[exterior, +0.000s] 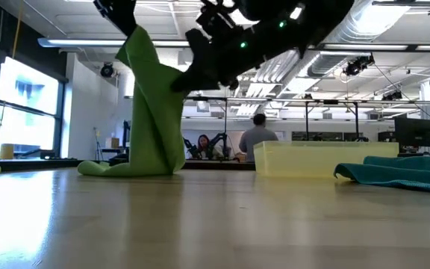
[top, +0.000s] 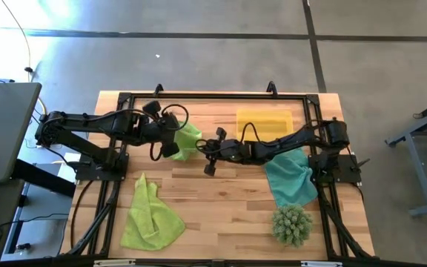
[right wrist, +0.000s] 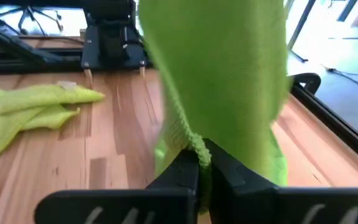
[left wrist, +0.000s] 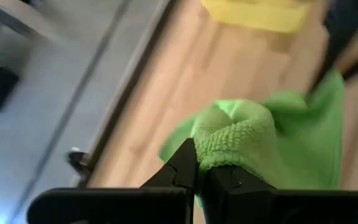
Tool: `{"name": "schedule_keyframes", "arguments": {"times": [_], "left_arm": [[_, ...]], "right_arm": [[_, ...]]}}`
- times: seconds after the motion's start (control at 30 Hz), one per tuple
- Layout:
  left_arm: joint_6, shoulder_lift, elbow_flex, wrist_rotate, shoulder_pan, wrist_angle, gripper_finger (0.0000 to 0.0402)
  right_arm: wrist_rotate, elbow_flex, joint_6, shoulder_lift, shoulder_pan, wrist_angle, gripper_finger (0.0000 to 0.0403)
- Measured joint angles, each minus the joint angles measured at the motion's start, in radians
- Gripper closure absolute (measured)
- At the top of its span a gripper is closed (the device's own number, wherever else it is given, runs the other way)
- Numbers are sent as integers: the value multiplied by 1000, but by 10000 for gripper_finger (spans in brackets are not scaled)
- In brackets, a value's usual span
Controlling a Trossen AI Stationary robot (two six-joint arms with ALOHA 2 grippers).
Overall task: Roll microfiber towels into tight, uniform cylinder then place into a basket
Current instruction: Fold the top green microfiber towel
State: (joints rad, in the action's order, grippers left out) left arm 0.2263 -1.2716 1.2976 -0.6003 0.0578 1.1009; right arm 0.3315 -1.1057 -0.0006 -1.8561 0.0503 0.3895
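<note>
A lime-green microfiber towel point(top: 188, 138) hangs between my two grippers at the table's middle, and its lower end point(exterior: 118, 167) lies on the wood. My left gripper point(left wrist: 201, 165) is shut on its top. My right gripper point(right wrist: 205, 158) is shut on the side edge that faces the table's right. A second lime-green towel point(top: 150, 217) lies crumpled near the front left. A teal towel point(top: 291, 178) lies under my right arm. The basket, a shallow yellow tray point(top: 265, 119), stands at the far right. My left gripper pinches a bunched fold at the towel's top point(left wrist: 232, 140) between its two fingers, slanting down from the table's left. The towel hangs below it, with its lower end on the table. My right gripper pinches the hanging towel's side edge point(right wrist: 194, 144) between its two fingers, well above the table. It comes from the table's right, slanting slightly down. The cloth rises past the fingers toward my left gripper.
A spiky green ball-shaped plant point(top: 292, 225) stands at the front right. A black frame point(top: 213, 95) runs round the table's far and side edges. Bare wood lies between the two towels at the front middle point(top: 221, 215). People show in the room beyond.
</note>
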Motion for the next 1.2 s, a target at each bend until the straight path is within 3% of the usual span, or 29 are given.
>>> {"name": "schedule_keyframes", "arguments": {"times": [0.23, 0.47, 0.6, 0.73, 0.87, 1.03, 1.2], "left_arm": [[7, 0, 0, 225, 0, 10, 401], [-6, 0, 0, 204, -1, 22, 401], [-93, 0, 0, 68, -1, 64, 401], [-153, 0, 0, -84, 0, 82, 401], [-245, 0, 0, -248, 14, 82, 401], [-434, 0, 0, -531, 64, 70, 401], [-465, 0, 0, -768, 118, 44, 401]], "right_arm": [[0, 0, -1, 170, 21, -239, 402], [11, 0, -87, 349, 46, -342, 402], [79, 0, -123, 414, 42, -339, 403], [176, 0, -218, 415, 17, -288, 403], [196, 0, -341, 387, -47, -218, 403], [182, 0, -524, 367, -161, -74, 403], [34, -13, -576, 364, -235, 17, 403]]}}
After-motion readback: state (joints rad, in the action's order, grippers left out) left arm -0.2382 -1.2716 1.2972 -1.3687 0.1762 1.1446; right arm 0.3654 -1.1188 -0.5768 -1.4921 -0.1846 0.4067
